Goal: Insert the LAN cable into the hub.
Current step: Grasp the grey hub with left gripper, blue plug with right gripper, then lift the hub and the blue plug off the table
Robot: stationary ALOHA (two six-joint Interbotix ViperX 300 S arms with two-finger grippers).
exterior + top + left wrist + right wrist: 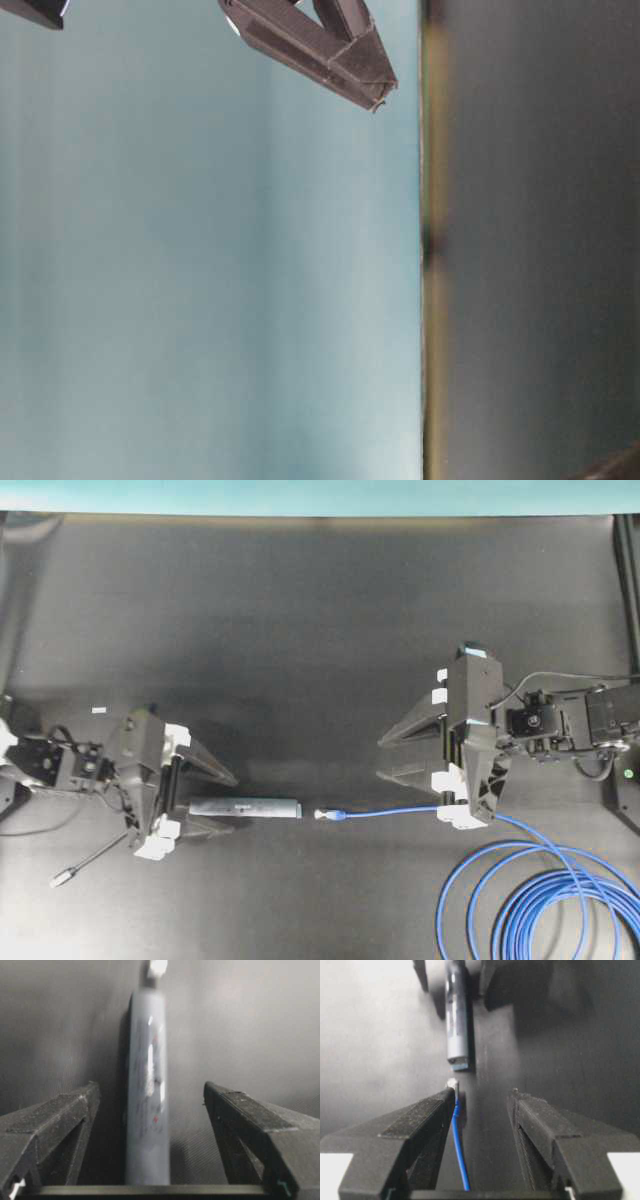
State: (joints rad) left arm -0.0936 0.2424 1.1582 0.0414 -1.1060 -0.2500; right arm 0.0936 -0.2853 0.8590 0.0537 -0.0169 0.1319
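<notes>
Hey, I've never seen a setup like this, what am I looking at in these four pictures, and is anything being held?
These are two robot arms on a dark table, each ending in a two-fingered claw. One picture looks straight down. One sits low at table level and shows little beyond a claw tip. The other two come from cameras on the wrists. A grey bar, the hub, lies between the open fingers of the left gripper. The blue LAN cable runs below the open right gripper, its plug just short of the hub, the rest coiled nearby. Nothing is gripped. A small silver plug lies beside the left arm.
</notes>
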